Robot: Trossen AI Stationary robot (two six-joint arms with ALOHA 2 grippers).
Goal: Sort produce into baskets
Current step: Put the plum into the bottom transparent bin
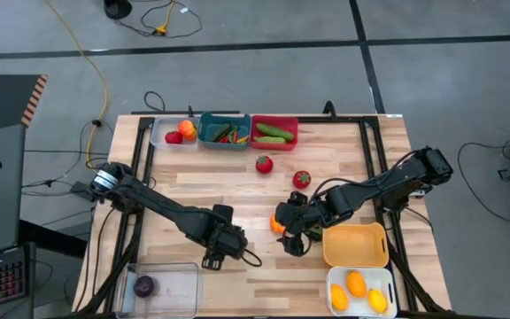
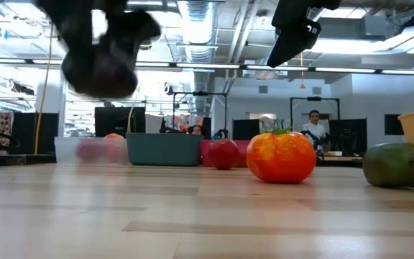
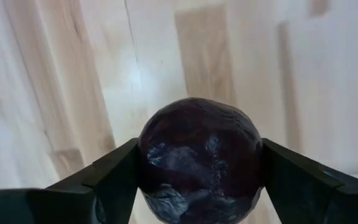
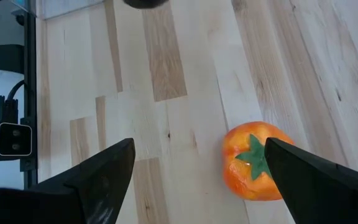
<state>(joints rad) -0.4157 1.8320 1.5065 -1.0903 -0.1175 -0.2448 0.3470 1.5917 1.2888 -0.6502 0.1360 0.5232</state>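
- High view: the grey basket holds red and orange produce, the teal basket mixed pieces, the red basket green ones, the white basket three yellow-orange fruits, the clear basket one purple piece; the orange-yellow basket looks empty.
- Low view: an orange tomato sits on the counter.
- Left wrist view: the left gripper jaws grasp a dark purple ball.
- Right wrist view: the right gripper jaws are spread above the tomato.

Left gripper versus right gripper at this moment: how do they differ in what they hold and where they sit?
The left gripper is clamped on a dark purple round fruit, while the right gripper stands open and empty. The left gripper sits near the clear bin, which holds one purple item; the right gripper hangs over an orange tomato-shaped piece, beside the orange-yellow basket. Both are over the wooden table.
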